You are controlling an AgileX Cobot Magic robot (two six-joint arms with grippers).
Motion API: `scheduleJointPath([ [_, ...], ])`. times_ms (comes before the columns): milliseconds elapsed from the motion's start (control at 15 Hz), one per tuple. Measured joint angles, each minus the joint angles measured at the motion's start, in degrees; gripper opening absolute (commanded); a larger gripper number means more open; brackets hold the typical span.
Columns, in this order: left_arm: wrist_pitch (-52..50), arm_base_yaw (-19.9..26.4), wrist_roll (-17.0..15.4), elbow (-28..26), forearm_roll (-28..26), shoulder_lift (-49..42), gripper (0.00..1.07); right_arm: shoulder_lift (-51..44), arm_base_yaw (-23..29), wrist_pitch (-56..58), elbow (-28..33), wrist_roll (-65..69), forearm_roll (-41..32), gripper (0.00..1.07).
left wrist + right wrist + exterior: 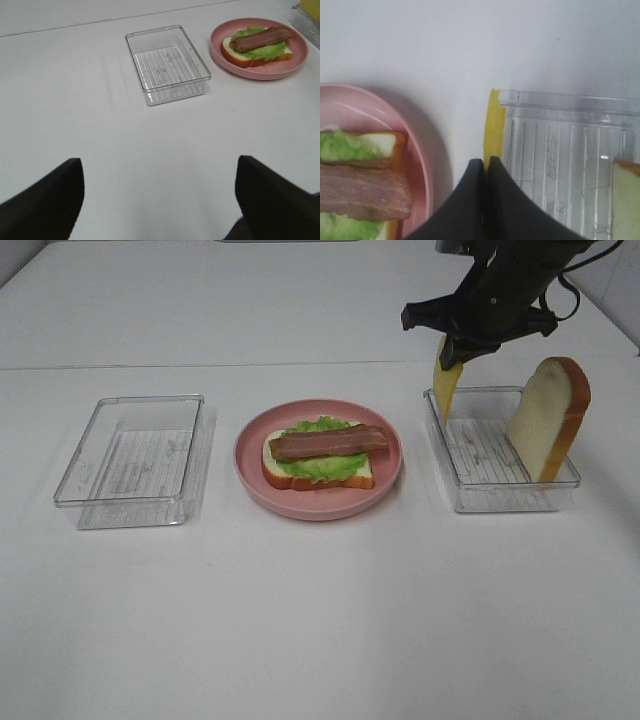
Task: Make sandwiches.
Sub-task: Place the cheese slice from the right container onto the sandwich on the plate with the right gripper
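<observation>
The open-faced sandwich (325, 452) lies on the pink plate (250, 480): a bread slice, green lettuce, and a brown bacon strip on top. My right gripper (455, 348) is shut on a thin yellow cheese slice (446, 388), which hangs edge-down over the far-left corner of the right tray (500, 495). The right wrist view shows the closed fingertips (479, 167) pinching the cheese (494, 125) between plate (417, 165) and tray (560, 100). A second bread slice (548, 418) leans upright in that tray. My left gripper (159, 162) is open over bare table, well short of the sandwich (260, 42).
An empty clear tray (130, 465) sits left of the plate, and the left wrist view shows it too (175, 92). The white table runs on toward the front. The plate lies between the two trays with narrow gaps.
</observation>
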State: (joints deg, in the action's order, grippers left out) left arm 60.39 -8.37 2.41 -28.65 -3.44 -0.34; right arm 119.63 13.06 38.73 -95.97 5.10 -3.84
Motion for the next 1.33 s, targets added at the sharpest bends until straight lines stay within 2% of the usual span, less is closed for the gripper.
scheduleJointPath([
  [133, 0.0, 0.0, 0.0, 0.0, 0.0, 0.0, 0.79, -2.92, 0.0, 0.34, 0.0, -4.24, -6.47, 0.0],
  [333, 0.0, 0.0, 0.0, 0.0, 0.0, 0.0, 0.79, -3.95, 0.0, 3.38, 0.0, -13.64, -21.6, 0.0],
  [467, 0.0, 0.0, 0.0, 0.0, 0.0, 0.0, 0.79, -3.78, 0.46, 4.93, 0.06, -18.91, -28.82, 0.0],
  [533, 0.0, 0.0, 0.0, 0.0, 0.0, 0.0, 0.79, -3.72, 1.49, 5.04, 0.4, -21.37, -31.91, 0.0],
  [600, 0.0, 0.0, 0.0, 0.0, 0.0, 0.0, 0.79, -3.44, 4.64, 5.39, 0.69, -23.49, -34.55, 0.0],
  [867, 0.0, 0.0, 0.0, 0.0, 0.0, 0.0, 0.79, -0.11, 10.14, 3.15, 0.69, -23.89, -40.34, 0.0],
  [1067, 0.0, 0.0, 0.0, 0.0, 0.0, 0.0, 0.79, 3.84, 11.57, 1.72, 0.69, -23.95, -44.18, 0.0],
  [1200, 0.0, 0.0, 0.0, 0.0, 0.0, 0.0, 0.79, 6.3, 11.57, -0.52, 0.86, -23.84, -43.89, 0.0],
  [1333, 0.0, 0.0, 0.0, 0.0, 0.0, 0.0, 0.79, 6.53, 11.57, -2.12, 0.86, -22.17, -40.68, 0.0],
])
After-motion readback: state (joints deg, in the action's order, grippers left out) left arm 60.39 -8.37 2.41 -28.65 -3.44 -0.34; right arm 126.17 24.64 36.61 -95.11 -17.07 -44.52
